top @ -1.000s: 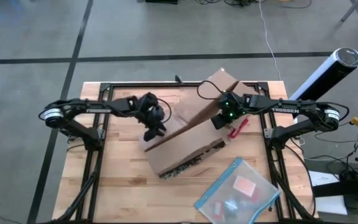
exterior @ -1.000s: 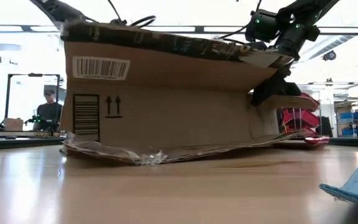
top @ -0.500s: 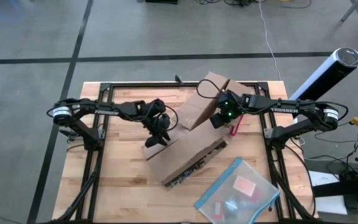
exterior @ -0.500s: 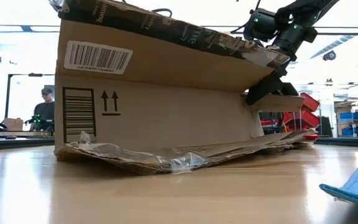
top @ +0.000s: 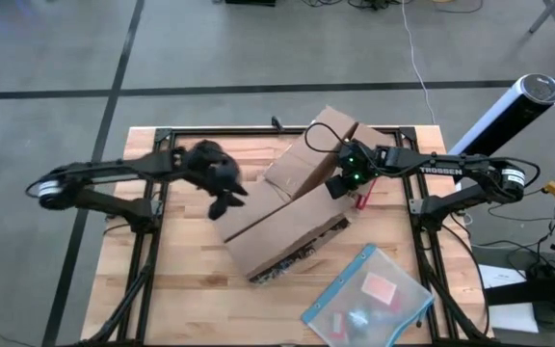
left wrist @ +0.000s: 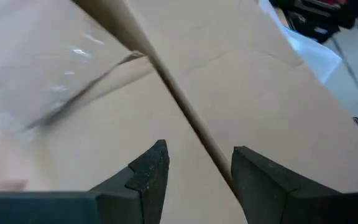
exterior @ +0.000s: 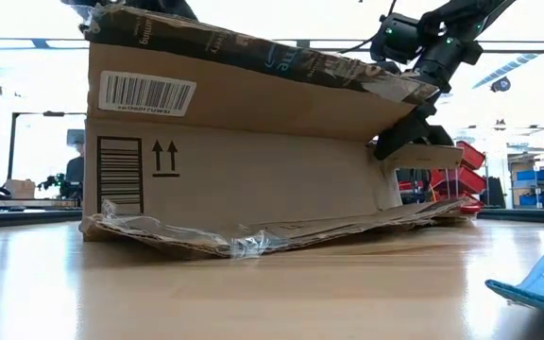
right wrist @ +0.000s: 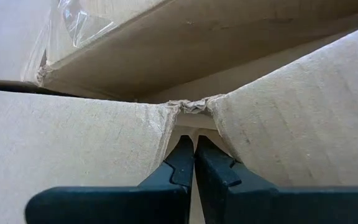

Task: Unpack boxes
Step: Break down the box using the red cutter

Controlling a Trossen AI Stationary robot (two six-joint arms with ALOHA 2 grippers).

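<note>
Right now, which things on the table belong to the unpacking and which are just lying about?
In the job:
cardboard box
right end effector, shut at the box's flap
left end effector, open, beside the box

Lying about:
clear pouch
red tool

One box, one clear pouch, one red tool, two arms.

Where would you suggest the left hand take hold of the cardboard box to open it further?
Probably the free edge of the raised flap on the box, approached from the left. In the left wrist view that thin edge runs up between the open left hand fingers, so they could close across it.
</note>
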